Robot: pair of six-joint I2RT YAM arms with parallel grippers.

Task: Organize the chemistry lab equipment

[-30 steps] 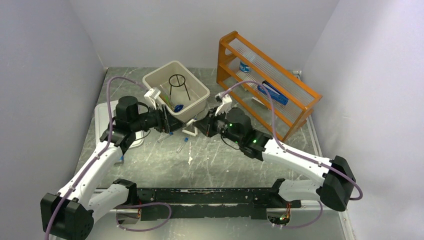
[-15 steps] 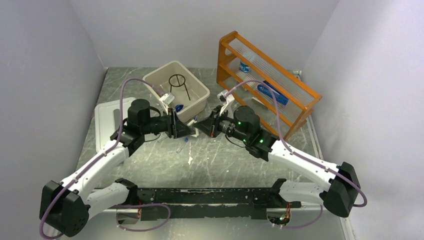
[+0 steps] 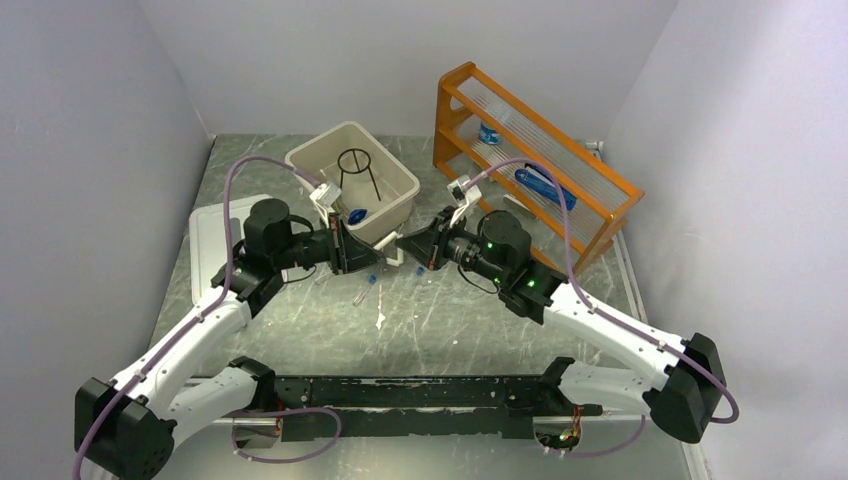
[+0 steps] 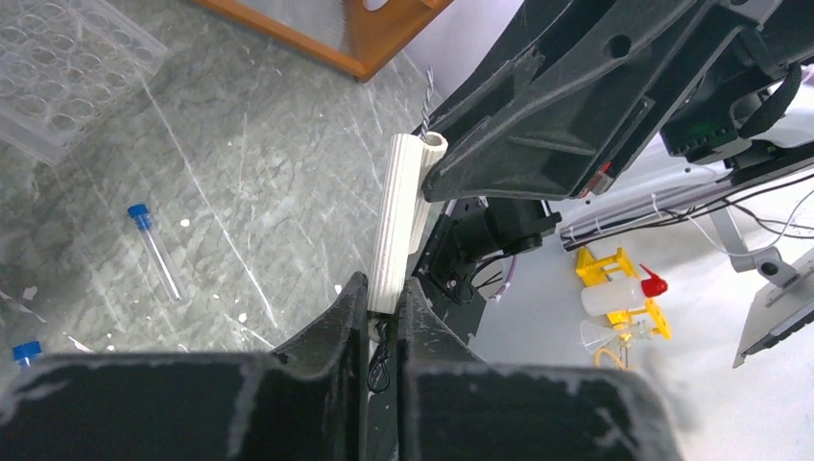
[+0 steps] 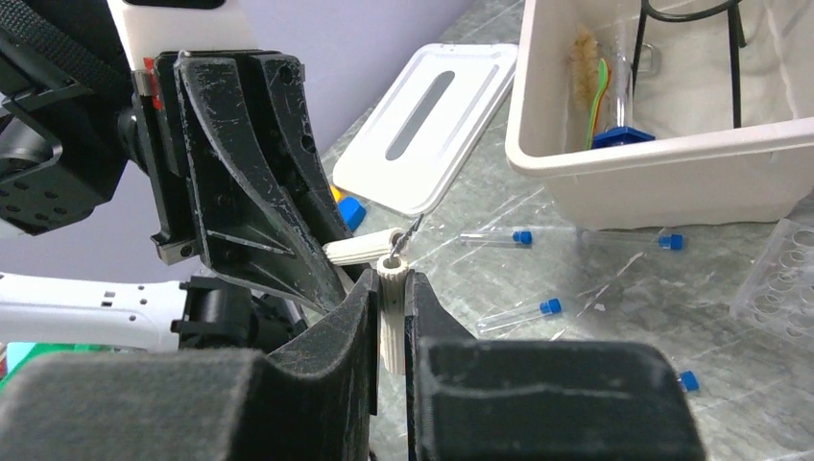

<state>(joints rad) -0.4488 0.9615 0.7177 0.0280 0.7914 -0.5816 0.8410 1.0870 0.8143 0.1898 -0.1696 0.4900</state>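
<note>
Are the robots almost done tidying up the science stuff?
Partly. The ring stand, a brush and a green dropper sit in the beige bin. The left gripper and right gripper both pinch a white ribbed handle. Blue-capped test tubes lie loose on the table near the clear tube rack.

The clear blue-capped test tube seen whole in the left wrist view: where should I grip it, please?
Probably grip the clear blue-capped test tube mid-barrel from above, closing across its length: it lies flat on the grey marbled table, bare either side.

Gripping one white tool (image 3: 388, 259) with left gripper (image 3: 377, 262) and right gripper (image 3: 401, 248), tips nearly touching; beige bin (image 3: 398, 203) just beyond the fingers (image 3: 360, 256).
</note>
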